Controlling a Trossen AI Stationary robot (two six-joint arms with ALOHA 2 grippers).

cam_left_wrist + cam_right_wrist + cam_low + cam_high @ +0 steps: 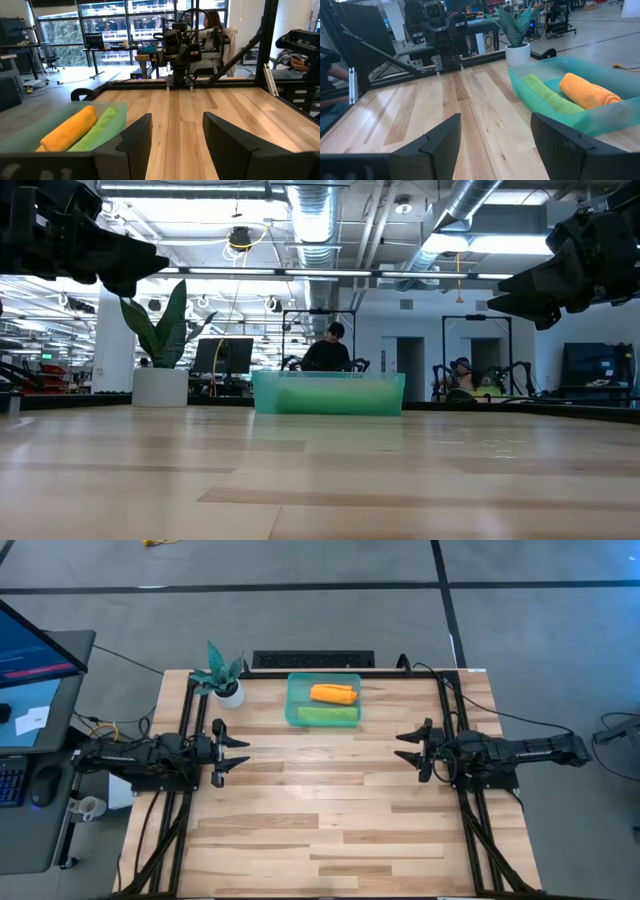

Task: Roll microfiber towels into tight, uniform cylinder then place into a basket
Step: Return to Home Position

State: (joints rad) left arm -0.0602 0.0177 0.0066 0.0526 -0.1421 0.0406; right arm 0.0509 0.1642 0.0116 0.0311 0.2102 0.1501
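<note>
Both rolled towels lie in the basket at the far edge of the table. The orange towel is on the far side and the green towel just beside it, nearer. In the low view the basket's wall shows them only as a dim blur. The left gripper and right gripper hover at opposite sides, well apart from the basket, fingers spread and holding nothing. The low view cuts both off at its top corners.
</note>
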